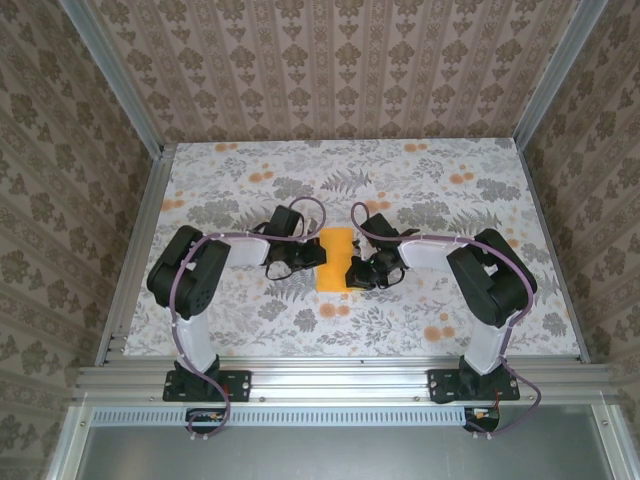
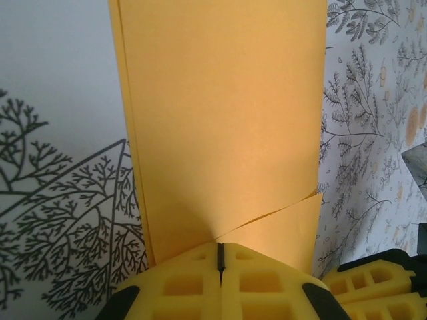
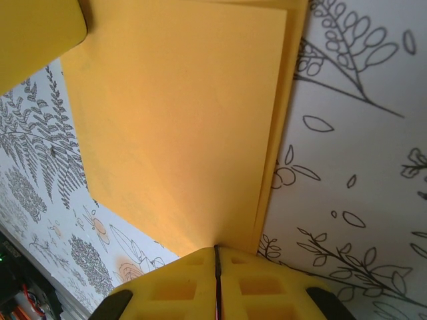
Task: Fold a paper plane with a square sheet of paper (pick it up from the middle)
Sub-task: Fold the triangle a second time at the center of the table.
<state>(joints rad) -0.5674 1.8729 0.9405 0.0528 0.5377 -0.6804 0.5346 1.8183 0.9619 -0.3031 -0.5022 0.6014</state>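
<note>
The square sheet of paper (image 1: 334,257) is folded into a narrow orange-yellow rectangle at the middle of the table, between my two grippers. In the left wrist view the paper (image 2: 220,120) runs away from my left gripper (image 2: 219,245). Its yellow fingers are shut, with the paper's near edge pinched in the seam and a lower layer splaying out to the right. My right gripper (image 3: 216,248) is shut the same way on the opposite edge of the paper (image 3: 180,120). From above, the left gripper (image 1: 312,256) and right gripper (image 1: 352,268) flank the sheet.
A floral tablecloth (image 1: 440,310) covers the table. Aluminium rails (image 1: 130,250) and wallpapered walls enclose it on the left, right and back. The right gripper's yellow fingers (image 2: 373,287) show at the lower right of the left wrist view.
</note>
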